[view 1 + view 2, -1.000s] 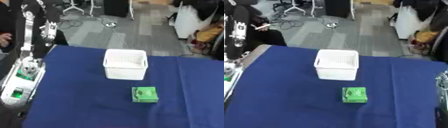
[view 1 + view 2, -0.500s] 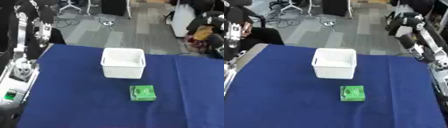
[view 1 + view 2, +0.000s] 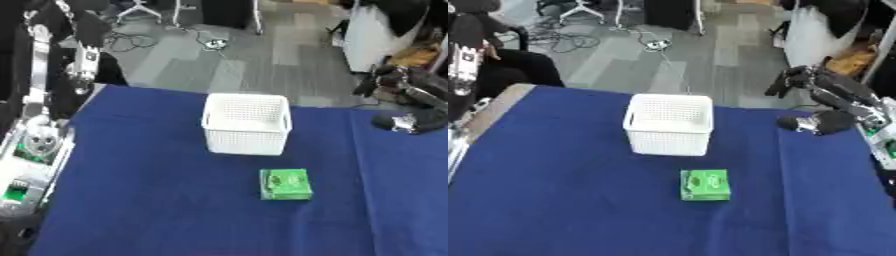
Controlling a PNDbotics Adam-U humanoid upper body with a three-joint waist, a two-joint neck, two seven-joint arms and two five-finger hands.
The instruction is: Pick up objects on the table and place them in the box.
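A white mesh box (image 3: 247, 123) stands upright on the blue table (image 3: 149, 200), toward the back middle. A small green box (image 3: 285, 184) lies flat just in front of it, slightly to the right. My right hand (image 3: 796, 80) hangs over the table's far right edge with its dark fingers drooping and nothing in them; it is well to the right of the white box. My left forearm (image 3: 26, 165) lies along the table's left edge. My left hand (image 3: 16, 234) shows raised at the upper left.
Behind the table is grey floor with cables, chair legs and bags (image 3: 420, 50). A wooden edge (image 3: 492, 112) borders the table at the left. Blue cloth stretches to either side of the green box.
My right arm has come down from its raised pose toward the table's far right edge. The view has shifted a little. The white box and green box have not moved.
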